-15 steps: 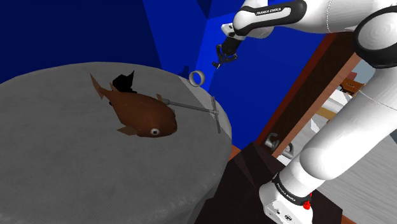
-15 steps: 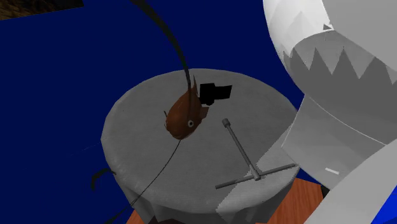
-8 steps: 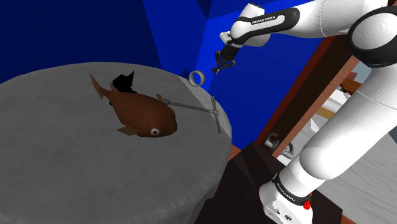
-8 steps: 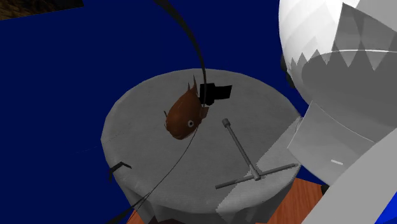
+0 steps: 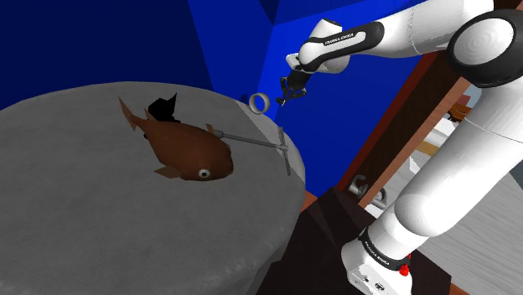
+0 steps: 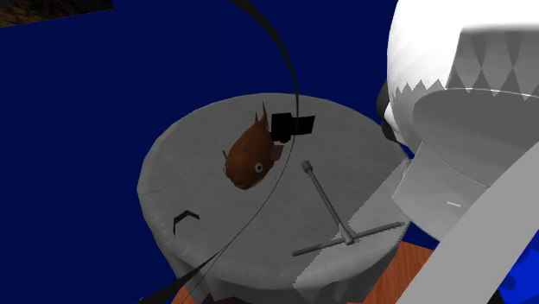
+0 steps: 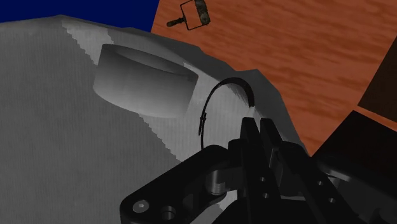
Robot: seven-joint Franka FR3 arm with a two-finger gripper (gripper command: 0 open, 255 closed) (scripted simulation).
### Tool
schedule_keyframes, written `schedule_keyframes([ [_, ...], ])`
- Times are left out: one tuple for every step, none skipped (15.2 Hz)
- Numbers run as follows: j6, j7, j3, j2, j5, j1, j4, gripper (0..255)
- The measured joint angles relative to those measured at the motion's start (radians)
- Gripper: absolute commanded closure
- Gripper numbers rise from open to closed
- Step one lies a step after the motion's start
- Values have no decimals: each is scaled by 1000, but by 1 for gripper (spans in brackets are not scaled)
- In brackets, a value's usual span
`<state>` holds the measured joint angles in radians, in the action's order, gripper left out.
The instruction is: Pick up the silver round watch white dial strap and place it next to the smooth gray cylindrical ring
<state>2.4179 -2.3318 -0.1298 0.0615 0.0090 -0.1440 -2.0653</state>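
The white arm stretches from the shoulder view's lower right to its upper middle, with the wrist bent downward. The gripper (image 5: 287, 90) hangs just right of the grey ring (image 5: 259, 102) at the round table's (image 5: 75, 226) far edge. In the wrist view the fingers are pinched together on the watch (image 7: 234, 81), a thin dark loop beside the ring.

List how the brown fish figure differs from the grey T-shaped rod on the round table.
Colour: the brown fish figure is reddish brown with a pale eye, while the grey T-shaped rod is plain grey.
Shape: the fish is a bulky body with fins and a tail, while the rod is thin and ends in a short crossbar.
Pose: the fish sits upright, rising off the surface, while the rod lies flat.
Both rest on the grey round table.
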Motion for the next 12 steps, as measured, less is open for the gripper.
schedule_keyframes([
  [13, 0, 0, 5, 1, 0, -7, 255],
  [24, 2, 1, 11, 1, 1, -13, 255],
  [38, -3, 0, 18, 4, -1, -20, 255],
  [51, -3, 1, 26, 5, -1, -25, 255],
  [63, -3, 1, 29, 6, 0, -34, 255],
  [76, -2, 2, 39, 7, 0, -38, 255],
  [90, -4, 2, 42, 9, 0, -48, 255],
  [102, -4, 2, 49, 10, 0, -53, 255],
  [115, -7, 2, 57, 12, -1, -58, 255],
  [126, -8, 3, 66, 14, -1, -61, 255],
  [138, -11, 3, 73, 17, -2, -66, 255],
  [150, -12, 3, 79, 18, -3, -72, 255],
])
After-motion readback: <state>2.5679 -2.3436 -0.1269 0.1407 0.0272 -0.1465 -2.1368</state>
